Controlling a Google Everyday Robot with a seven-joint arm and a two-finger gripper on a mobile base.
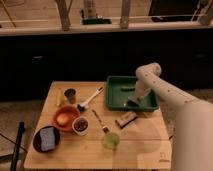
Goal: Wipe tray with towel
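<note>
Dark green, shallow and rectangular, the raised-rim tray [117, 95] sits at the pale wooden bench's [140, 145] far right. The gripper [133, 102] is down inside the tray, by the middle of its near side; whether it grips anything can't be told.

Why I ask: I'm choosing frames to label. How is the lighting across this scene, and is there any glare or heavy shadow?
Camera view: warm, even light on the wooden table, with no glare on it. Camera view, background: nearly black behind the table, with a bright band along the top. Camera view, gripper: low in the tray by the middle of its near side, dark against the green.
</note>
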